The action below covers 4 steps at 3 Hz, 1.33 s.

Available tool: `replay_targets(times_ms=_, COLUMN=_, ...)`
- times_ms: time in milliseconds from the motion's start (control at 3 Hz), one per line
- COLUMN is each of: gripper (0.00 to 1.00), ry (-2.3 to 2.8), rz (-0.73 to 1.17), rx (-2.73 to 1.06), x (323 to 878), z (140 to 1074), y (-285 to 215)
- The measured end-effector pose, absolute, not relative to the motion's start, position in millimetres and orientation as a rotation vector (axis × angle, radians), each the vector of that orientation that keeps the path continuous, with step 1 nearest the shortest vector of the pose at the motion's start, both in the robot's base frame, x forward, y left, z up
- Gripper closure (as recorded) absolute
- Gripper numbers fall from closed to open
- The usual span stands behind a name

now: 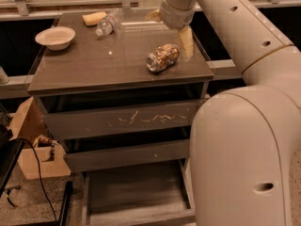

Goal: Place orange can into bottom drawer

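Observation:
The orange can [162,57] lies on its side on the cabinet top [94,65], near the right edge. My gripper [170,29] hangs just above and behind the can, open and empty. One tan finger [186,41] reaches down right beside the can's far end. The other finger [153,15] sits farther back to the left. The bottom drawer [136,194] is pulled out below, and its flat grey floor is bare. My large white arm covers the drawer's right side.
A white bowl [55,36], a clear water bottle [107,24] and a yellow sponge [94,18] sit at the back left of the top. The scratched upper drawer [122,120] and middle drawer [127,154] are closed. A cardboard box [33,145] and a cable stand at the left.

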<state>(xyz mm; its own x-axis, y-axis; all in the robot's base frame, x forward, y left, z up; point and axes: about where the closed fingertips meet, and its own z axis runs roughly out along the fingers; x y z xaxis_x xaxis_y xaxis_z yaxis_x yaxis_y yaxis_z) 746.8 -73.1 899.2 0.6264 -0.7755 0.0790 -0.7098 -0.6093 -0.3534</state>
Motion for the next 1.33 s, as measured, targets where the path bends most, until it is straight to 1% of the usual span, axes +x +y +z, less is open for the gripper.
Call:
replay_targets(times_ms=333, gripper=0.00, ry=1.189, rz=-0.343, rx=-2.633, x=742, z=879, y=-72)
replay_targets(times_ms=667, gripper=0.00, ry=1.183, rz=-0.347, rx=-2.635, x=741, z=878, y=-70)
replay_targets(times_ms=1333, gripper=0.00, ry=1.171, rz=-0.355, rx=-2.679, x=755, z=860, y=-67)
